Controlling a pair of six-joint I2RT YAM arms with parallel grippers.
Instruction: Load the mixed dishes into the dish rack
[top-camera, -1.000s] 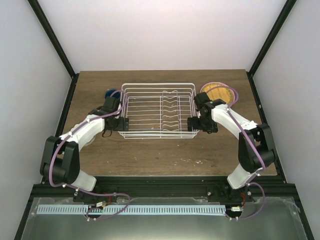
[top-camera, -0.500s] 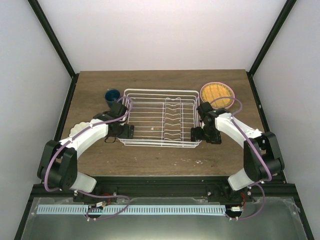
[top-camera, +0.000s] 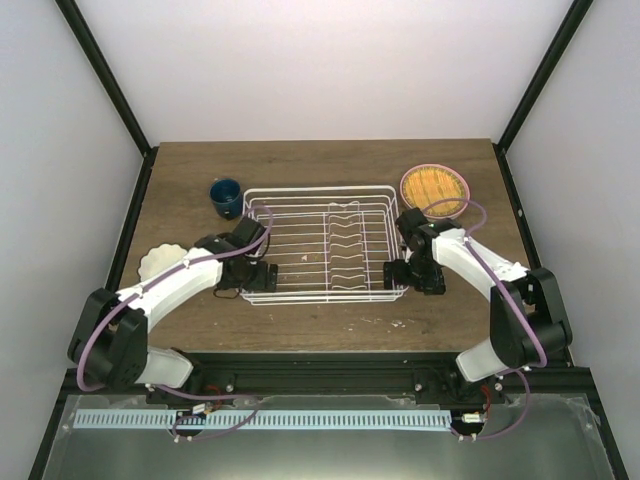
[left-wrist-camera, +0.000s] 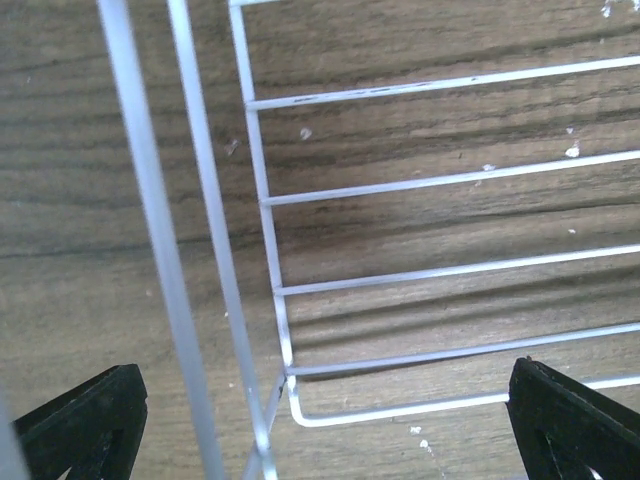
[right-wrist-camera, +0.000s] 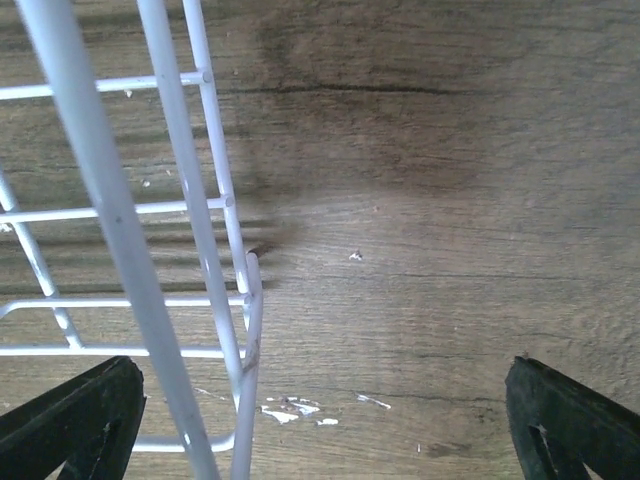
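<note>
The white wire dish rack (top-camera: 318, 188) sits mid-table. My left gripper (top-camera: 257, 277) is at its near left corner, open, with the rack's side wires (left-wrist-camera: 270, 210) standing between its fingertips (left-wrist-camera: 85, 420). At the near right corner my right gripper (top-camera: 412, 272) is open too, straddling the rack's end wires (right-wrist-camera: 190, 180). A dark blue mug (top-camera: 225, 197) stands behind the rack's left end. A cream-white bowl (top-camera: 160, 262) lies left of my left arm. A yellow-orange grid plate (top-camera: 434, 190) rests on a pink plate behind the right end. The rack holds no dishes.
The wooden table (top-camera: 330, 320) is boxed in by pale walls and black frame posts (top-camera: 105, 90) on both sides. Small white flecks mark the wood (right-wrist-camera: 290, 408) near the rack's right corner. A black rail runs along the near edge.
The rack has slid toward the near edge along with both grippers at its ends. The mug and the bowl have come out from behind the left arm.
</note>
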